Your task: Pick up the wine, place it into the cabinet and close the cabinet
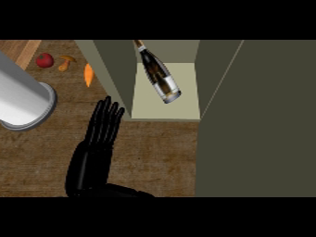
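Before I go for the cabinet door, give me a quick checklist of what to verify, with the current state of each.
1. Wine bottle inside the cabinet: ok, it is on the pale shelf.
2. Bottle released: ok, no hand touches it.
3. Left hand clear of the opening: ok, it lies on the counter in front of the cabinet, fingers straight.
4. Right hand position: cannot tell, it is out of view.
5. Door state: not ok, the cabinet is open.
6. Door's swing path: cannot tell, the fingertips lie close to the shelf's front edge.
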Controlling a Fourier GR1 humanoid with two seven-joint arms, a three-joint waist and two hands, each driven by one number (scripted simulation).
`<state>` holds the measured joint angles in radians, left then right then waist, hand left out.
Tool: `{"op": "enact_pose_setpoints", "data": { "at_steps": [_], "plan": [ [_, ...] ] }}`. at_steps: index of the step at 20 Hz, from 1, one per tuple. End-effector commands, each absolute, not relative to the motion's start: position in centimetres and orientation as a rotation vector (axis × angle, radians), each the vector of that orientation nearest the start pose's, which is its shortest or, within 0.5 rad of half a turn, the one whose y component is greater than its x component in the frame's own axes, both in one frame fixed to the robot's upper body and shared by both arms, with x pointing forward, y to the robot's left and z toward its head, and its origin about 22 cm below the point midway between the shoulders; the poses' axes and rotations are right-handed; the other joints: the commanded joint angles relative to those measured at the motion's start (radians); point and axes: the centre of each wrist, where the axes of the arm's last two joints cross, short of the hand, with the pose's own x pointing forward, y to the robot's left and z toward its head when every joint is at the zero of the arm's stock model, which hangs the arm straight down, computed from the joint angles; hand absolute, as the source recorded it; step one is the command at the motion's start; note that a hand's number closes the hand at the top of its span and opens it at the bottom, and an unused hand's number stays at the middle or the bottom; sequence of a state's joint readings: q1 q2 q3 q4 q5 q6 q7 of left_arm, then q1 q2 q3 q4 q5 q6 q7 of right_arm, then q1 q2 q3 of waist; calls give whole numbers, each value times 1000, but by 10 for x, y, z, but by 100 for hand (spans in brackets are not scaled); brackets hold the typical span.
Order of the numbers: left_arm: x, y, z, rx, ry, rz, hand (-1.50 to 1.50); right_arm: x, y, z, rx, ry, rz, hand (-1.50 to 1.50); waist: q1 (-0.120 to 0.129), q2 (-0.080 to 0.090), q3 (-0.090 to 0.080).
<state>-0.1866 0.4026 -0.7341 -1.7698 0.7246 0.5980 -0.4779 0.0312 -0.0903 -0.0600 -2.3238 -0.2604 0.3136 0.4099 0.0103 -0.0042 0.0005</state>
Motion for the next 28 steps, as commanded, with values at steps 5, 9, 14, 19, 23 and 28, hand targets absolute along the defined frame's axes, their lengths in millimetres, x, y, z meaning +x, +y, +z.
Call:
{"op": "enact_pose_setpoints", "data": {
  "at_steps": [5, 9, 14, 19, 23, 28],
  "plan": [
    [177, 168, 74, -323, -1901, 156, -150, 171, -257, 166, 307, -1781, 695, 150, 2, 1, 0],
    [152, 183, 72, -231, -1882, 165, -150, 151, -239, 161, 393, -1746, 771, 150, -4, 0, 0],
    [132, 221, 79, -195, -1914, 195, -150, 135, -230, 161, 562, -1642, 756, 150, 1, -1, -1],
    [109, 242, 91, -203, -1909, 246, -150, 131, -192, 172, 639, -1649, 769, 150, 11, -1, -2],
    [103, 279, 80, -188, -1913, 240, -150, 122, -165, 177, 632, -1666, 737, 150, 16, -6, -4],
    [99, 306, 81, -150, -1946, 253, -150, 119, -130, 186, 625, -1709, 788, 150, 15, -10, -5]
  ]
}}
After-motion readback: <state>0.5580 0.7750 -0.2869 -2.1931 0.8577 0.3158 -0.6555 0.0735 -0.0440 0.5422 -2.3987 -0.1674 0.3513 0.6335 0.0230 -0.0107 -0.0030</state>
